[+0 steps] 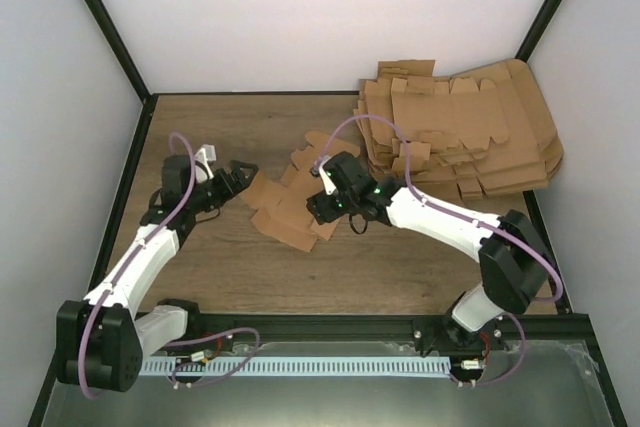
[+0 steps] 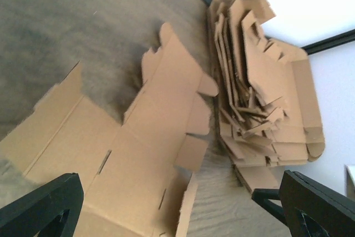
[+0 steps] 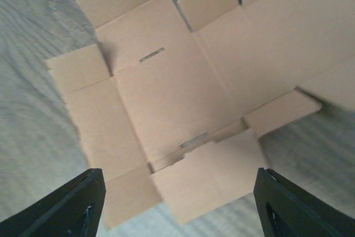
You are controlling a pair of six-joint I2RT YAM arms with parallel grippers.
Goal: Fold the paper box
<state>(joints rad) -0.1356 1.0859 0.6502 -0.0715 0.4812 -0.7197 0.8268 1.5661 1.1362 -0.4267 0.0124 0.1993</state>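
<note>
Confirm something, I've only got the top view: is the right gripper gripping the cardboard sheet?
Observer: No. In the right wrist view the right gripper is open, fingers apart over the cardboard sheet, with nothing pinched between them.
Operator: Left one?
Observer: The left gripper is wide open too. The sheet lies below and beyond its fingers, not clamped.
Operator: Any slots in the sheet?
Observer: Two narrow slots show in the right wrist view, one nearer the gripper and one farther.
</note>
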